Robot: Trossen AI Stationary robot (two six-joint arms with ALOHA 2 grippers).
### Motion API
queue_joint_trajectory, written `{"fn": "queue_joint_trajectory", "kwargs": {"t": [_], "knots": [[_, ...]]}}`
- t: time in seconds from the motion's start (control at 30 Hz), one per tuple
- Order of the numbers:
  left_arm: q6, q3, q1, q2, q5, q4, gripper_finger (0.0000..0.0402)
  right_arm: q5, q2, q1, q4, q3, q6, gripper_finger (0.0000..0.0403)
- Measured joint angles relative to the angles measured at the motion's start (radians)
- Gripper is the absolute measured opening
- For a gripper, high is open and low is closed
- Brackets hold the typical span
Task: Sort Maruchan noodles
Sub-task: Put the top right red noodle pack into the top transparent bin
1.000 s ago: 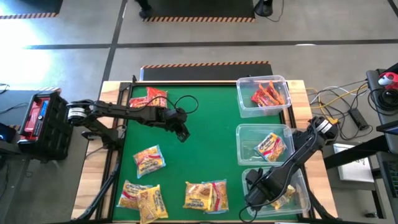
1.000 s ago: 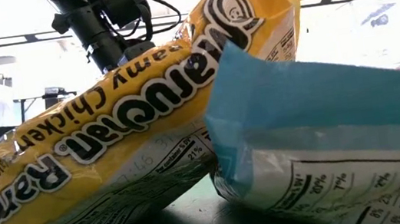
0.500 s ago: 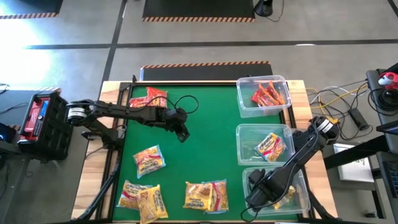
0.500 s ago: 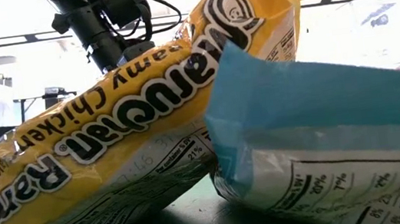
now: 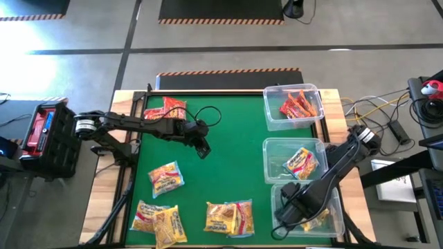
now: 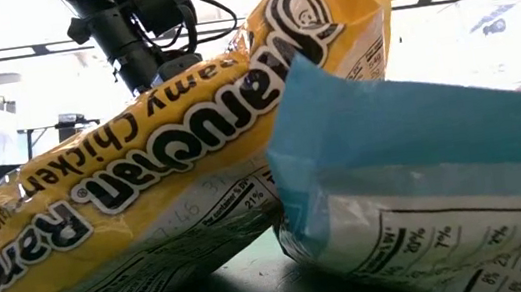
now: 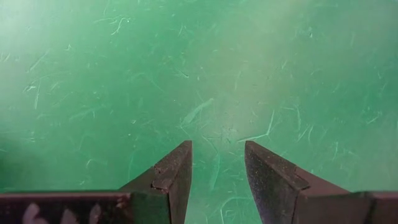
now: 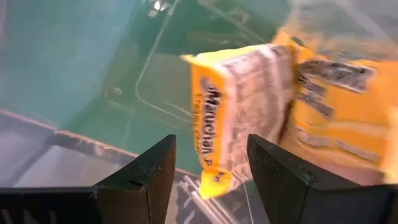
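At the near edge of the green table (image 5: 228, 159) lie crinkly yellow Maruchan packets: a pair at the near left (image 5: 158, 220) and a yellow one overlapped by a blue-and-white one near the middle (image 5: 230, 217). The low view is filled by that yellow packet (image 6: 137, 203), its black-and-white lettering upside down, with the blue-white packet (image 6: 426, 175) leaning against it. A little farther back on the left lies a single yellow-orange packet (image 5: 166, 176), and at the far left two red packets (image 5: 173, 108).

Three clear bins stand in a row down the right side. The near bin (image 5: 337, 225) holds yellow packets (image 8: 239, 109); the right gripper (image 5: 285, 220) hangs over it with its fingers (image 8: 149, 174) parted and nothing between them, a yellow packet lying just beyond the tips. The middle bin (image 5: 273, 146) holds one yellow-orange packet (image 5: 302, 163). The far bin (image 5: 277, 93) holds red packets (image 5: 297, 106).

The left gripper (image 5: 203, 147) is over bare green mat in the left half of the table, well apart from any packet; its fingers (image 7: 174, 174) stand moderately apart and empty.
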Motion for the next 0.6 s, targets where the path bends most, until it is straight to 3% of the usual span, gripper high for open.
{"fn": "queue_joint_trajectory", "kwargs": {"t": [0.3, 0.6], "knots": [[0.001, 0.0, 0.0, 0.0, 0.0, 0.0, 0.013, 0.011, 0.01, 0.01, 0.041, 0.0, 0.156, 0.0187], [0.029, 0.0, 0.0, 0.0, -0.002, 0.002, 0.013, 0.011, 0.051, 0.012, 0.058, -0.021, 0.143, 0.0187]]}}
